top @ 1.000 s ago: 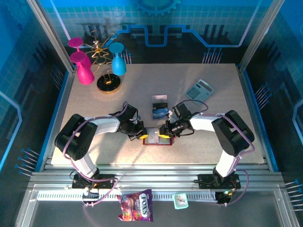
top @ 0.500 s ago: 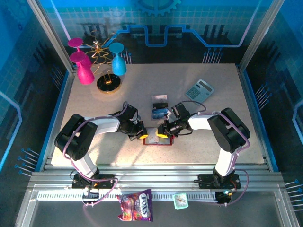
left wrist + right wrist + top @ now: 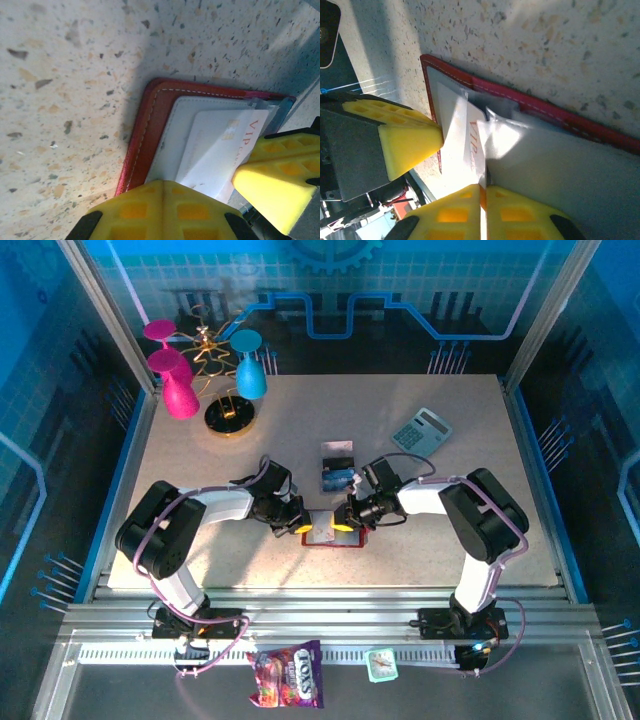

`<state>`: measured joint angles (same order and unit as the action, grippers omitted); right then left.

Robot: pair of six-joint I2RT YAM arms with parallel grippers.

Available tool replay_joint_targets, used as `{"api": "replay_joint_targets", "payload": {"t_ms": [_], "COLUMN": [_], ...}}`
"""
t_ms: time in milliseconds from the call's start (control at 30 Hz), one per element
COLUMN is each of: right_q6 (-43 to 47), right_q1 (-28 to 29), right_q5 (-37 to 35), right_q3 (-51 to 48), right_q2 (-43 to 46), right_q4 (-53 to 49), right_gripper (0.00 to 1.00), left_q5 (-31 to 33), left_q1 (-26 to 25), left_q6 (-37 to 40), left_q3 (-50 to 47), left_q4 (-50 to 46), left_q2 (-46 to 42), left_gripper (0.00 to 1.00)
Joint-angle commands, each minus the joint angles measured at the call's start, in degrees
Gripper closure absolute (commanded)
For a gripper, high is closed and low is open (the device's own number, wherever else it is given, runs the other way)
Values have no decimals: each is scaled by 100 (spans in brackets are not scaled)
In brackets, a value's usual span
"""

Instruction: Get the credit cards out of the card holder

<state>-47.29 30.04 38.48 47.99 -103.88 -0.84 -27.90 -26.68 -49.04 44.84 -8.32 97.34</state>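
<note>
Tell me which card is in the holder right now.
The white VIP card: it sits in the red card holder, pinched by the right gripper. The blue card and the dark-striped card lie loose on the table.

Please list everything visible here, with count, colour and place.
pink goblets: 2, pink, far left
blue goblet: 1, light blue, beside them
wire stand: 1, gold, black base, beside them
calculator: 1, grey, far right
striped card: 1, pale, table centre
blue card: 1, blue, just nearer
card holder: 1, red, between the grippers
white card: 1, white, in the card holder
sweets bag: 1, purple, near rail
small packet: 1, teal, near rail
left gripper: yellow pads, shut, at card holder
right gripper: yellow pads, shut on white card
</note>
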Motion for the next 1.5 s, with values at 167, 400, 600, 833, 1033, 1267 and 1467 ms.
{"api": "replay_joint_targets", "payload": {"t_ms": [167,400,600,833,1033,1267,1467], "right_q6": [570,1011,1211,1024,828,763,758], "right_q1": [-177,-289,-255,20,238,337,350], "right_q5": [-402,-873,-1116,-1309,-1510,-1540,-1579], "right_q3": [24,195,454,571,686,750,739], "right_q2": [607,945,992,889,825,837,869], "right_q4": [-1058,-1875,-2307,-2285,-2289,-2350,-2373], "right_gripper": [92,93,93,93,90,84,85], "left_q5": [141,149,154,103,103,76,67], "left_q1": [5,0,3,-27,-54,-57,-53], "left_q6": [104,88,91,-23,-41,-27,-27], "left_q3": [-155,-181,-195,-263,-285,-300,-295], "left_q4": [-408,-418,-434,-241,-215,-189,-175], "left_q2": [28,-30,-93,-110,-128,-136,-145], "left_gripper": [95,95,95,95,95,94,94]}}
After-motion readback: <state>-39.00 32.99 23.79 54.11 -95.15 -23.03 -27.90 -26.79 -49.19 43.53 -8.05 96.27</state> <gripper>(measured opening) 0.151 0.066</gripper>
